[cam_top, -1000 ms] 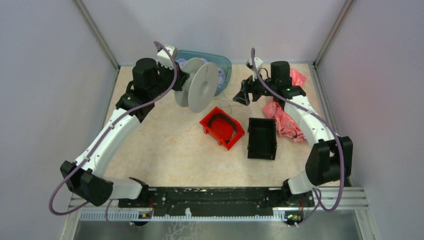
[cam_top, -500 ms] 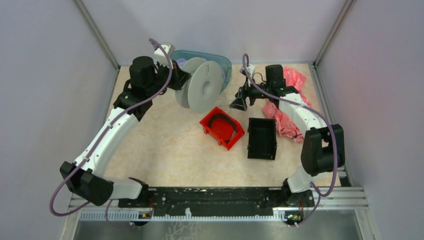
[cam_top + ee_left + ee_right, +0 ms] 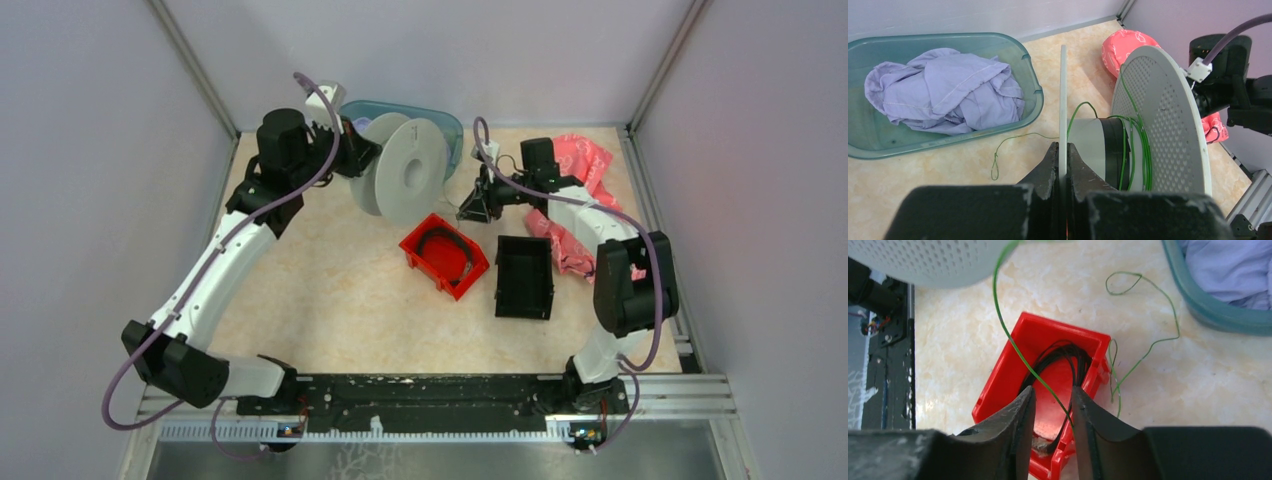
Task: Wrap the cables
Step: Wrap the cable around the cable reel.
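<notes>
A white spool hangs above the table at the back. My left gripper is shut on its near flange, seen edge-on in the left wrist view between my fingertips. A thin green wire makes several turns round the hub. A loose end lies on the table. My right gripper is right of the spool, above the red bin. In the right wrist view the jaws stand apart, and the green wire runs down from the spool between them, against the right finger. I see no yellow or orange wires.
A red bin holding a black cable coil sits mid-table, with a black bin to its right. A teal basin with lilac cloth stands at the back. Pink bags lie under my right arm.
My right gripper has moved slightly left and down, towards the spool and the red bin. My left arm has shifted the spool slightly.
</notes>
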